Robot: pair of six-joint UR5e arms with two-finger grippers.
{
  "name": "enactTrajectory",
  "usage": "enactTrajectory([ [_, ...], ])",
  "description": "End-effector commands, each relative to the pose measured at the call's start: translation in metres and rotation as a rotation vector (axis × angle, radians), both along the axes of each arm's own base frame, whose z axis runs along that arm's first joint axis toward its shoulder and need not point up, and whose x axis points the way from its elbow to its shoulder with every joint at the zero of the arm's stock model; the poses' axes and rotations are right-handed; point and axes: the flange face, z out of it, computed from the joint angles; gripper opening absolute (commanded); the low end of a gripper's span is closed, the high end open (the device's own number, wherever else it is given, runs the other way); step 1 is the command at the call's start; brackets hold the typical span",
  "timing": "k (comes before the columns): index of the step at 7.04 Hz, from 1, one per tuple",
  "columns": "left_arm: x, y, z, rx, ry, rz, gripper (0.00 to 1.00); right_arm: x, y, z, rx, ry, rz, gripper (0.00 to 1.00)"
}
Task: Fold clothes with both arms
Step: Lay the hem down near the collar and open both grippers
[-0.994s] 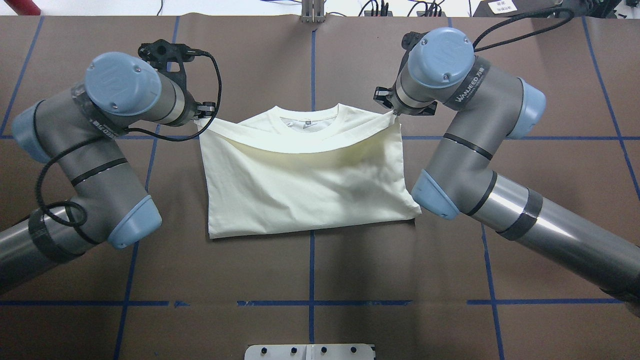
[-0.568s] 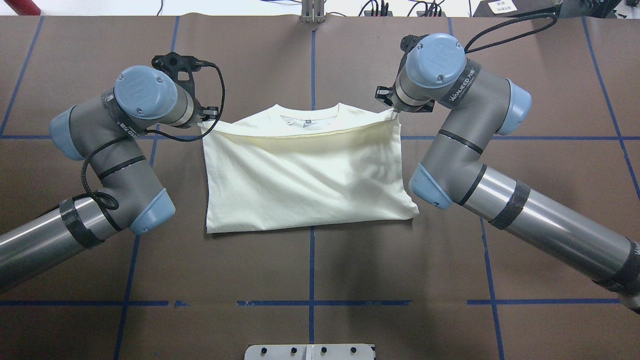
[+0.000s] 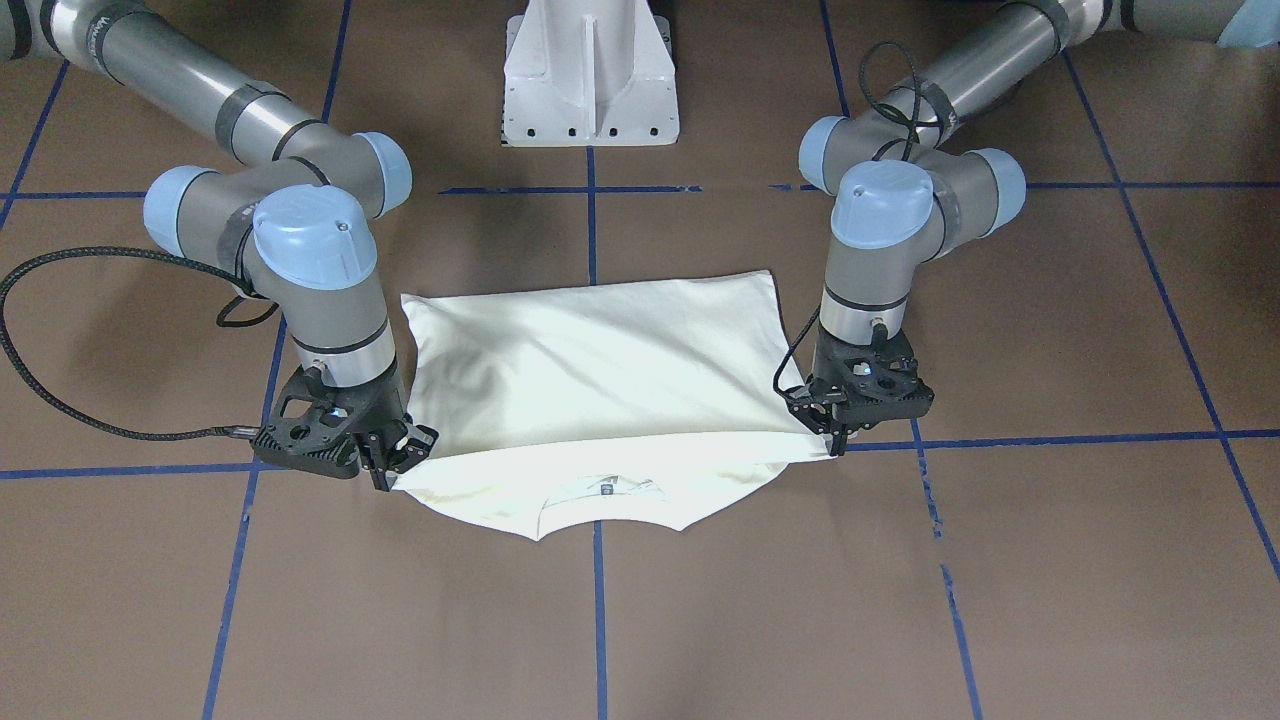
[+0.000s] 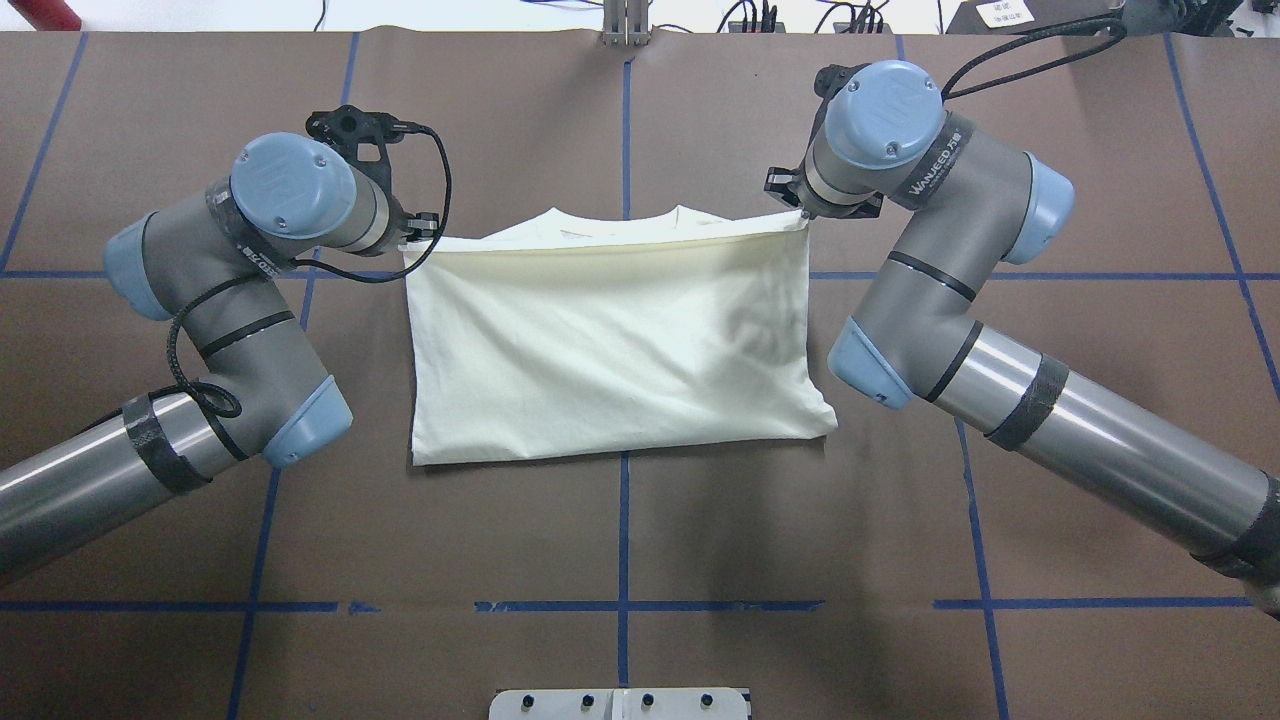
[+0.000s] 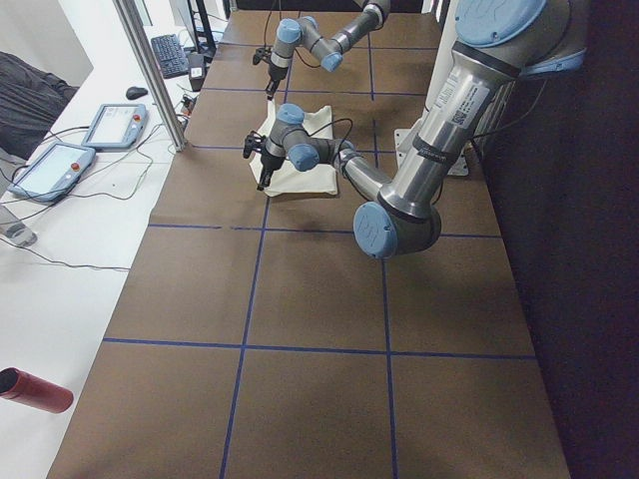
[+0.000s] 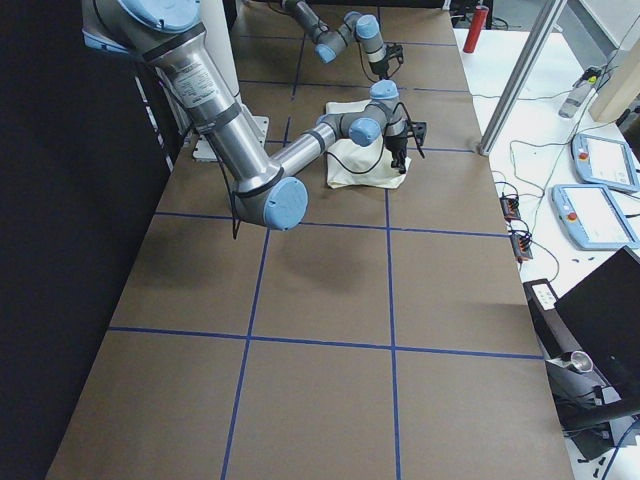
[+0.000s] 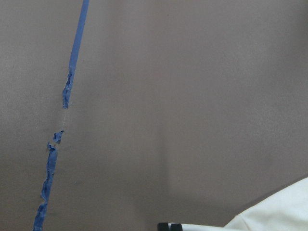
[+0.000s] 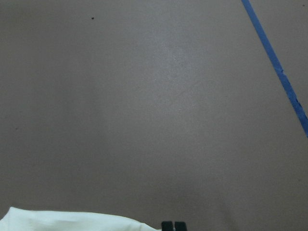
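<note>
1. We see the cream T-shirt (image 4: 610, 350) lying on the brown table (image 4: 620, 520) between the two arms, plain side up, its lower half doubled over toward the neckline.
2. Our left gripper (image 4: 415, 236) pinches one corner of the doubled-over edge and our right gripper (image 4: 801, 210) pinches the other. The edge runs taut between them, just short of the collar (image 4: 590, 225).
3. We judge the crosswise fold nearly laid: the hem sits close to the shoulders but is not yet let go.
4. The next move, we think, calls for lowering both corners level onto the cloth beneath and releasing them together, so neither side drags the layer askew.
5. The wrist views show only a sliver of cloth and dark fingertips (image 7: 164, 227) at the lower border, so we read the grip from the front view.
6. The sleeves are hidden, presumably tucked under; we cannot tell how neatly.
7. In the side views both grippers are too small to judge.
</note>
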Motion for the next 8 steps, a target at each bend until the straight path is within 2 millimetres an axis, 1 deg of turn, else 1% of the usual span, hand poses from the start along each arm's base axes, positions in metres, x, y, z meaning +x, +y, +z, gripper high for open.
enactTrajectory([
  [1, 0.0, 0.0, -0.004, 0.005, 0.007, 0.001, 0.24, -0.006, 0.004, 0.01, -0.004, 0.016, -0.008, 0.99],
  [2, 0.001, 0.002, -0.004, 0.034, 0.022, 0.015, 0.99, -0.005, 0.001, 0.007, 0.04, 0.049, 0.005, 1.0],
  [3, -0.004, 0.005, -0.012, 0.113, 0.053, 0.056, 1.0, 0.001, -0.001, 0.003, 0.087, 0.062, -0.047, 1.0],
  [4, -0.02, 0.021, -0.035, 0.157, 0.093, 0.072, 1.0, 0.006, -0.004, 0.002, 0.129, 0.087, -0.094, 1.0],
  [5, -0.037, 0.05, -0.031, 0.143, 0.139, 0.117, 1.0, 0.009, -0.003, -0.001, 0.137, 0.076, -0.122, 1.0],
  [6, -0.056, 0.08, -0.014, 0.139, 0.151, 0.137, 1.0, 0.009, -0.002, -0.005, 0.141, 0.066, -0.126, 1.0],
  [7, -0.056, 0.115, 0.0, 0.101, 0.191, 0.138, 1.0, 0.011, -0.002, -0.007, 0.147, 0.06, -0.123, 1.0],
  [8, -0.048, 0.139, 0.017, 0.068, 0.228, 0.134, 0.92, 0.012, -0.001, -0.009, 0.15, 0.058, -0.121, 1.0],
])
